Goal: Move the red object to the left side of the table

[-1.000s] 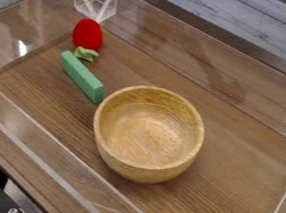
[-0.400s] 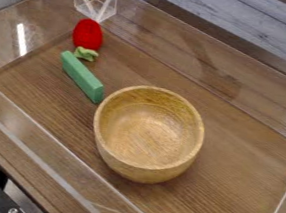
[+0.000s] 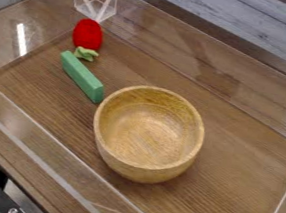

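So the arm's mostly out of view now. A second ago there was a dark chunk of it up at the far left corner, right above the fruit point(image 3: 88, 35) — now a dark chunk still shows there, and I honestly can't tell if that's the end effector or how far open it is. Nothing seems to be in it, though that's just my guess.

The fruit hasn't budged across the three shots. It sits on the surface point(image 3: 236, 133) at the far left, close to the acrylic wall point(image 3: 20, 4), with a pale, whitish bit sticking up just behind it. I can't make out what that is — could be a reflection in the wall. The green block point(image 3: 82, 75) lies just near of the fruit, angled, close to it but I can't say whether they touch. The wooden bowl point(image 3: 149, 133) is well apart, toward the near middle, and it's empty.

What does that mean for the task? My read: the fruit is already over on the left side, and the arm up in the corner looks like a retreat after release. So I'd call this done or nearly so. The fruit looks settled, not rolling.
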`<state>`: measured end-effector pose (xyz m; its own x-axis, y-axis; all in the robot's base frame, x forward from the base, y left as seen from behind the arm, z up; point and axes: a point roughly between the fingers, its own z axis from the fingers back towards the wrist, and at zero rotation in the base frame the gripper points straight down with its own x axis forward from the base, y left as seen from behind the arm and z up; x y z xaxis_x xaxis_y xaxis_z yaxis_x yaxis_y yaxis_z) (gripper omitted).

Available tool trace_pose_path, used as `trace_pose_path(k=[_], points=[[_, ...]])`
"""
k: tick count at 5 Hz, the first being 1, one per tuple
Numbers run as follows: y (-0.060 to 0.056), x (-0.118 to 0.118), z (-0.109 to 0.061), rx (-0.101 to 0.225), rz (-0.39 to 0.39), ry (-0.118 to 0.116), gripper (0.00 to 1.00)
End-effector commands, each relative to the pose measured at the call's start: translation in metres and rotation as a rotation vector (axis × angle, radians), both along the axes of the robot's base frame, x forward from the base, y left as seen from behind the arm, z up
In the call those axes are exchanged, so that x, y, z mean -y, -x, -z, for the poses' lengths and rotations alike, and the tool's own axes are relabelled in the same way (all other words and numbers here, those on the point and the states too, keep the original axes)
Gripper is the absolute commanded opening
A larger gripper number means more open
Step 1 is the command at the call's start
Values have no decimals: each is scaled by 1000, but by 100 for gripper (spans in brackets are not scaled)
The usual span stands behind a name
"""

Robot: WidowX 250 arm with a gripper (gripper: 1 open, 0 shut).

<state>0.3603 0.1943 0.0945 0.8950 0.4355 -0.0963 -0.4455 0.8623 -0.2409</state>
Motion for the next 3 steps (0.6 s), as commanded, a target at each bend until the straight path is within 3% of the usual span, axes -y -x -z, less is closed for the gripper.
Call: trace_pose_path(k=[1, 2, 3], points=[[-3, -9, -10, 39, -83, -51, 0], [0, -12, 0, 24, -156, -60, 100], [8, -11, 3, 18, -161, -64, 100]])
